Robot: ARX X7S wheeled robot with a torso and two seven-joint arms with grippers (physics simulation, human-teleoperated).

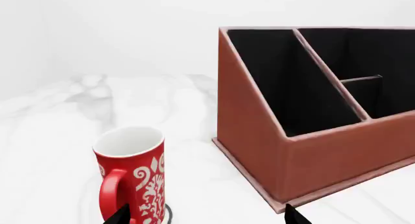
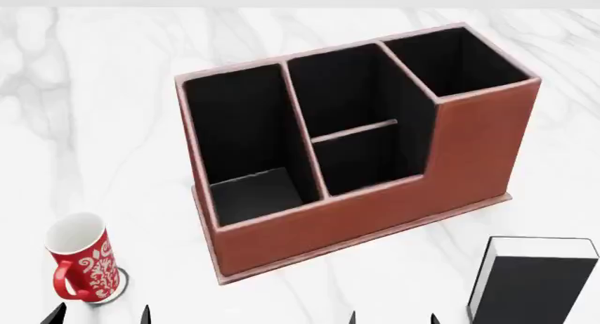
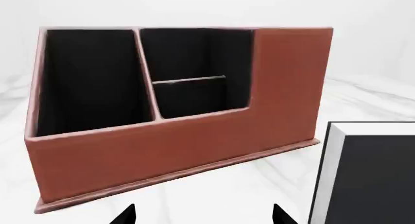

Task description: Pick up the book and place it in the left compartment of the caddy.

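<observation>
Book (image 2: 537, 280), black-covered with white page edges, lies on the white marble bench (image 2: 112, 113) at the near right, just right of the right gripper (image 2: 392, 318) and untouched by it. Only the dark tips of that gripper's jaws show at the head view's lower edge; they stand apart with nothing between them. The left gripper (image 2: 100, 315) sits low at the near left, its jaws likewise apart and empty, right by a red patterned mug (image 2: 83, 266) that stands upright. Both arms appear drawn back low toward the robot, aimed forward over the bench; little else of them is visible.

Farther back, near the middle of the bench, stands the caddy (image 2: 375, 204), reddish-brown with a black interior, turned at a slight angle. Its left compartment (image 2: 246, 145) is the wide, undivided section on the mug's side, open at the top and empty. The book being on the right, the right arm seems the likelier one for the pickup, which has not begun.
</observation>
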